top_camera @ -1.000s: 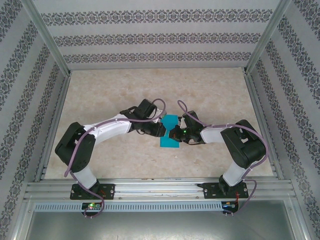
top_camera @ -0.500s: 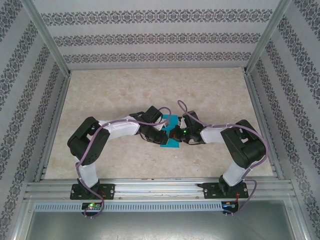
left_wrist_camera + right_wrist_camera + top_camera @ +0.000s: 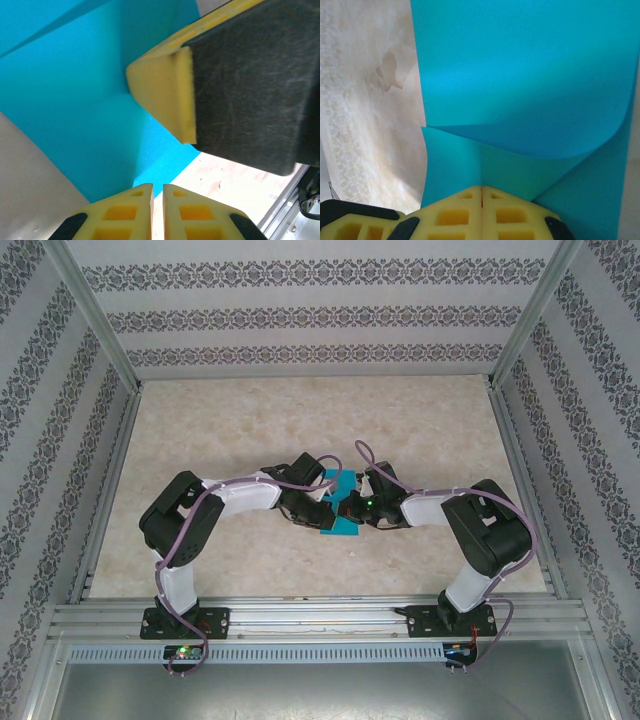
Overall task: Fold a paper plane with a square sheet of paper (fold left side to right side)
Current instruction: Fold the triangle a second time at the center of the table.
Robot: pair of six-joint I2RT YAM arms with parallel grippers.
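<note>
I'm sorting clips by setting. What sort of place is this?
Probably a lab robot cell, not a home: an aluminium frame boxes in the marble-look table, patterned backdrop panels stand as walls, and the left arm and right arm are bolted to a rail at its near edge.

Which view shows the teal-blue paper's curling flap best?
Right wrist view: the square sheet of paper arches over its lower layer, close and unblocked. Left wrist view: a yellow finger covers part. Top external view: small patches between the arms.
</note>
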